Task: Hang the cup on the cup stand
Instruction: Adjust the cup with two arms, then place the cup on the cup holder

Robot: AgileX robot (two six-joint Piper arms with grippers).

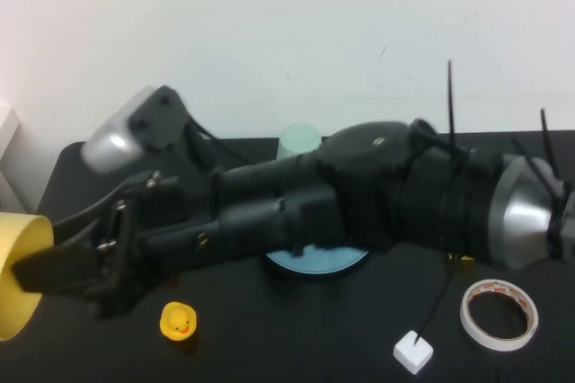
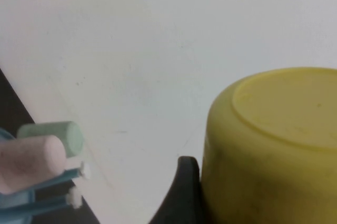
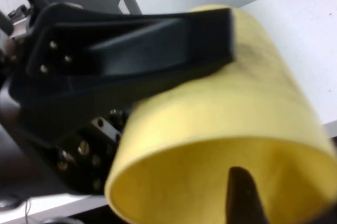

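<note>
The yellow cup (image 1: 16,298) hangs on its side at the table's far left edge, mouth towards my right arm. My left gripper (image 2: 263,192) is shut on its body; one finger (image 2: 181,192) presses the wall, and another lies along the outside (image 3: 158,45). My right gripper (image 1: 40,255) has reached across the table and stands open astride the rim, one finger (image 3: 239,192) inside the mouth. The light-blue cup stand (image 1: 314,264) sits mid-table, mostly hidden under the right arm. In the left wrist view its pegs (image 2: 37,192) carry a pink and a green cup.
A pale green cup (image 1: 298,140) shows above the right arm. A yellow rubber duck (image 1: 178,320), a small white block (image 1: 413,351) and a roll of tape (image 1: 499,314) lie along the front of the black table (image 1: 296,347). A white wall stands behind.
</note>
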